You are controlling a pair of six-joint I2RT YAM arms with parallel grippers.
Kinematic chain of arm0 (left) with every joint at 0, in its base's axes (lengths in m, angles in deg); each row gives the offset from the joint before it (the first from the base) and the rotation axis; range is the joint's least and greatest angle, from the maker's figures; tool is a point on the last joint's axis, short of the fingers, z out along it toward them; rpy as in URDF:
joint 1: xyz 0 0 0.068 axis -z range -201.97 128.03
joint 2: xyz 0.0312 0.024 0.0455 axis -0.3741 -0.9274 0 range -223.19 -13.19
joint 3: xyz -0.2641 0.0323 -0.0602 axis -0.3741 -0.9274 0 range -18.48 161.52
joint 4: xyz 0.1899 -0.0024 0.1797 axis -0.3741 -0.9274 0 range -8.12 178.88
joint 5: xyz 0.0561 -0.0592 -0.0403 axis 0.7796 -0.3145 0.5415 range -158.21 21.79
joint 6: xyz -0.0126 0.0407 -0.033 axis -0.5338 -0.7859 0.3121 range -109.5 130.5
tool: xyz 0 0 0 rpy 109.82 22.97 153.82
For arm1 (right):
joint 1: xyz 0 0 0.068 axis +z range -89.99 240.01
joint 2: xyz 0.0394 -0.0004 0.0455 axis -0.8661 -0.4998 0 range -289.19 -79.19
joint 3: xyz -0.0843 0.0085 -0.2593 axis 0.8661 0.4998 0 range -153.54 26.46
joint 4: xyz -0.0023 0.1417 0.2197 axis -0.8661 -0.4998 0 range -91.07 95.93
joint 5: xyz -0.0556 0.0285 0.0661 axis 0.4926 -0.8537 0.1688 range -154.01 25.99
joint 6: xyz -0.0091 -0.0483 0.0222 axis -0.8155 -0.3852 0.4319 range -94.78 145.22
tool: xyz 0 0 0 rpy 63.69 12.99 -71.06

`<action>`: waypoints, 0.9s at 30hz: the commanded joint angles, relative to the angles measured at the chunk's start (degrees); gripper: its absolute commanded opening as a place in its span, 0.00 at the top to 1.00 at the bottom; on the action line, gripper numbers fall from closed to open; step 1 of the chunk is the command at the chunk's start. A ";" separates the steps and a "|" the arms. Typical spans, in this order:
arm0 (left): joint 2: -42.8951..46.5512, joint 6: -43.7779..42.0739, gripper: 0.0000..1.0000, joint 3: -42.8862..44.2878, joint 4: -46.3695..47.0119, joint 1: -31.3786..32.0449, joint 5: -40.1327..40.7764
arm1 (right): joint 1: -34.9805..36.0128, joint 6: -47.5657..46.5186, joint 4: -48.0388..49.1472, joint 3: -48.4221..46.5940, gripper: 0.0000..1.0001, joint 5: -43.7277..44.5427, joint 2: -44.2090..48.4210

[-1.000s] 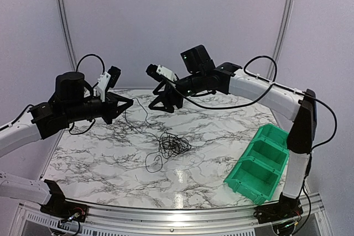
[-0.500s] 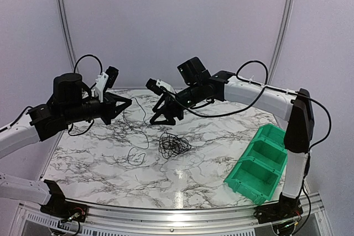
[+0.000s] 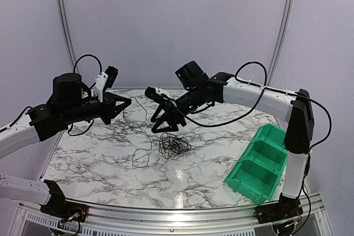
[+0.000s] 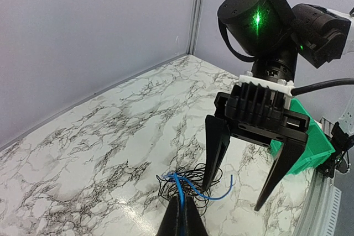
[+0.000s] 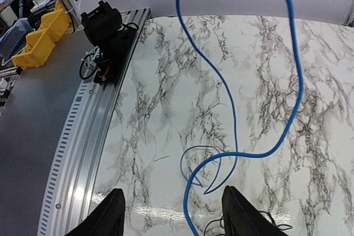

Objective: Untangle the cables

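Two robot arms meet over a marble table (image 3: 221,136), seen from the overhead camera. The left gripper (image 3: 128,102), left of centre and raised off the surface, is clenched on a blue cable (image 5: 232,115). Its own wrist view shows the fingers (image 4: 172,222) pressed together at the bottom edge, with the blue strand emerging from between them and crossing a tangle of cables (image 3: 173,144). That tangle is a small, dark, loopy knot lying on the marble at mid-frame of the overhead view. In the right wrist view the blue strand drops in long curves from the left gripper at the top edge and forms a small loop on the tabletop near lower centre. The right gripper (image 3: 161,129), just above and left of the knot in the overhead view, points downward with its jaws spread and the blue cable between them. In the left wrist view one of its fingers stands over the knot's far edge; whether it touches cannot be told. A green bin (image 3: 260,164) sits at lower right, well apart from the cables.
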 commanded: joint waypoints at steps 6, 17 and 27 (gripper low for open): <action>0.62 0.66 1.00 0.07 2.24 -0.15 -0.02 | 0.85 -0.45 -0.36 0.33 0.39 -1.36 2.61; 1.18 0.84 1.00 -0.45 2.19 -0.15 1.17 | 0.78 3.57 2.72 2.03 0.99 2.01 2.27; 3.32 -1.95 1.00 -1.97 -0.43 -0.15 6.47 | -7.59 2.66 5.35 12.12 1.00 10.78 13.21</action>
